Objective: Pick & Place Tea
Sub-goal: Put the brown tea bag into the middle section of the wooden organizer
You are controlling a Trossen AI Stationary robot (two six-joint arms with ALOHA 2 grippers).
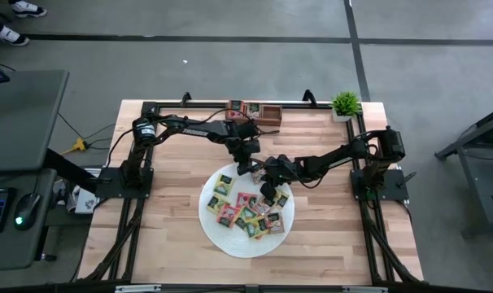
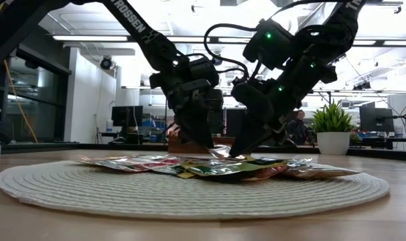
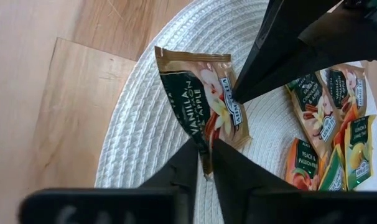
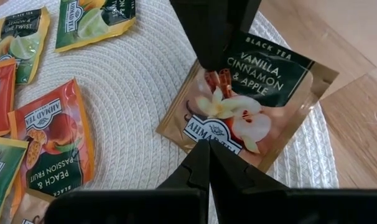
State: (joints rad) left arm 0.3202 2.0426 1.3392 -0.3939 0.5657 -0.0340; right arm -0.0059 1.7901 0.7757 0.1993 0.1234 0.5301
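Tea packet (image 3: 204,109), vanilla-cinnamon-apple, lies on the white mat (image 1: 222,236); left gripper (image 3: 204,155) jaws pinch its edge, right gripper (image 4: 208,163) jaws closed, empty, pressing an adjacent edge.

Both arms reach in over the tabletop centre, wrists pitched down, tips near each other. Left gripper (image 1: 247,169) comes from the far-left side, its fingers (image 3: 195,163) pinched nearly together with a packet edge caught between them. Right gripper (image 1: 268,190) comes in from the right, elbow bent, fingers (image 4: 201,165) fully closed, tips pressed down at the packet's adjacent edge.
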